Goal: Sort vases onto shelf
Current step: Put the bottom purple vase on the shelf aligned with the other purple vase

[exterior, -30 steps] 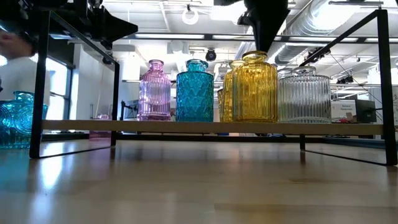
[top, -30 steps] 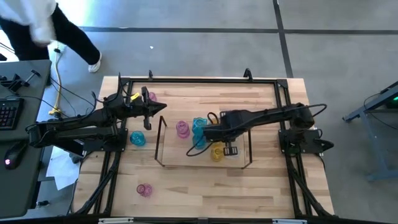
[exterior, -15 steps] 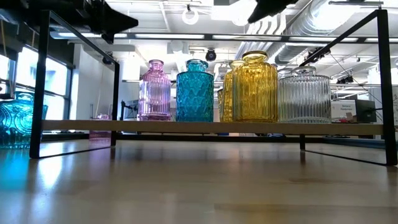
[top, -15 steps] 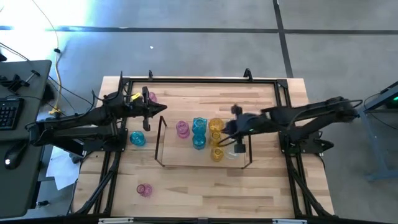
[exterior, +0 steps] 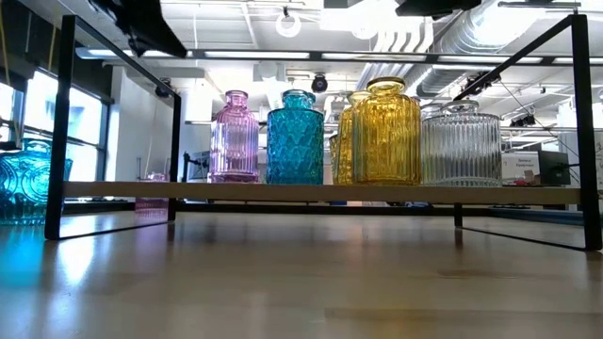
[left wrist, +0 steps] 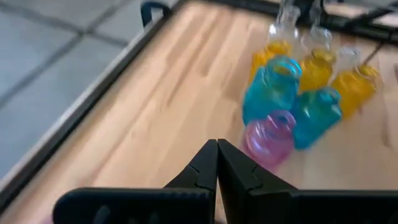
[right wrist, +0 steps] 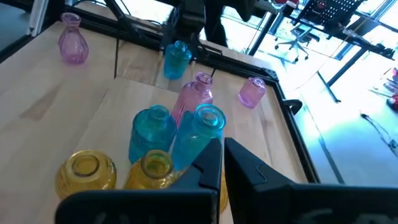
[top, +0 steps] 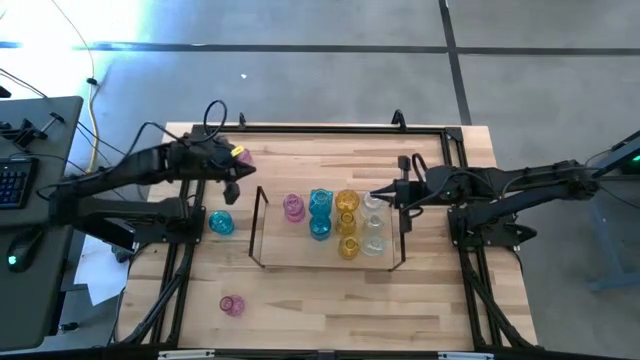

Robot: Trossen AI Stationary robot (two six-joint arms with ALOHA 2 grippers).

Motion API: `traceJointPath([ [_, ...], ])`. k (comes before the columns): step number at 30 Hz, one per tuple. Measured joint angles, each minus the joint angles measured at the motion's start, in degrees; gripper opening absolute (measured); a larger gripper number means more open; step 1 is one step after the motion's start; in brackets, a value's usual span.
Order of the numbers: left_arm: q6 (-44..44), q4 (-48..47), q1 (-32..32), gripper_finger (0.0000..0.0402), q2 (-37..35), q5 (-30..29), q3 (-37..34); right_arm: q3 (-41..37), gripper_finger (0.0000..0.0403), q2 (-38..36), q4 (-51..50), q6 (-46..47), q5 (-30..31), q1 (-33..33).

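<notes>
The shelf (top: 262, 240) stands mid-table on its thin dark wire end frames. On it stand a pink vase (top: 293, 207), two teal vases (top: 320, 213), three yellow ones (top: 347, 203) and three clear ones (top: 373, 240). The low view shows them in a row: pink (exterior: 234, 138), teal (exterior: 295, 138), yellow (exterior: 386, 132), clear (exterior: 462, 146). My left gripper (top: 250, 172) (left wrist: 216, 163) hangs shut and empty in the air left of the shelf. My right gripper (top: 378, 195) (right wrist: 222, 158) is shut and empty above the shelf's right end, pointing at the vases.
Three vases stand on the table off the shelf. A teal one (top: 221, 223) is left of it, a pink one (top: 232, 305) is near the front left, and a pink one (top: 245, 155) is at the far left beside my left arm. A black metal frame (top: 320, 130) borders the table.
My right gripper has drawn back from above the near yellow vase toward the table's right edge and tipped up from pointing down to nearly level. My left gripper has tipped, drawing back slightly toward the left edge. A person at the far left has walked out of view.
</notes>
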Motion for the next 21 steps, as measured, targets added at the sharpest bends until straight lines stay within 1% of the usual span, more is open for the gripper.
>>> traceJointPath([
  [3, -4.1, -12.9, -2.4, 0.0, 2.3, -0.1, 6.9, 0.0, 0.0, 0.0, 0.1, -1.3, 0.0, 0.0],
  [5, -7.2, -20.4, -5.3, 0.0, 3.5, -0.3, 11.1, 0.0, 0.0, 0.0, 0.1, -2.5, -0.1, 0.0],
  [9, -15.0, -28.6, -14.4, 0.0, 5.1, -2.6, 16.4, 0.0, 0.0, 0.0, 0.3, -4.2, 0.1, 0.0],
  [12, -20.3, -31.2, -22.1, 0.0, 6.7, -3.0, 18.5, 0.0, 0.0, 0.0, 1.1, -5.3, 0.2, 0.0],
  [15, -25.4, -31.8, -29.6, 0.0, 8.9, -3.1, 18.9, 0.0, 0.0, 0.0, 1.3, -5.6, 0.1, 0.0],
  [21, -34.3, -31.9, -43.2, 0.0, 17.0, -3.1, 18.9, 0.0, 0.0, 0.3, 1.2, -5.5, 0.2, 0.0],
])
